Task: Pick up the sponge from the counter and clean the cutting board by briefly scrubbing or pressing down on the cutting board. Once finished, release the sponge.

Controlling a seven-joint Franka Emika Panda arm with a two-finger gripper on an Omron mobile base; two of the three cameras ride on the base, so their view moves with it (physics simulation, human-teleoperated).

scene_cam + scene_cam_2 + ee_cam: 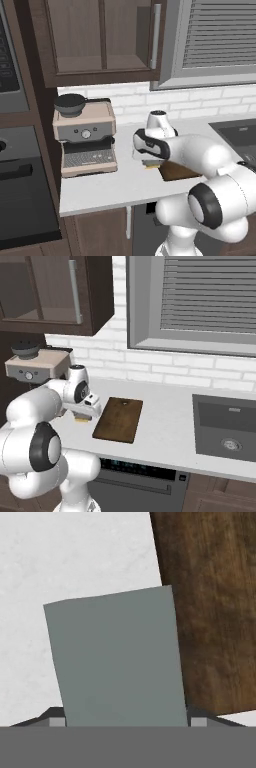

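Observation:
The sponge shows its grey-green top close up in the hand view, and its yellow underside peeks out below the hand in the left base view. It sits low at the counter, right beside the left edge of the dark brown cutting board, which it slightly overlaps in the hand view. My gripper points down over the sponge with a fingertip pressed against each side of it. Whether the sponge is off the counter I cannot tell. The hand hides most of the sponge in both base views.
A coffee machine stands on the counter to the left of the arm, against the brick wall. A sink basin is set into the counter at the right. Wall cabinets hang above, and a dark stove lies at the far left.

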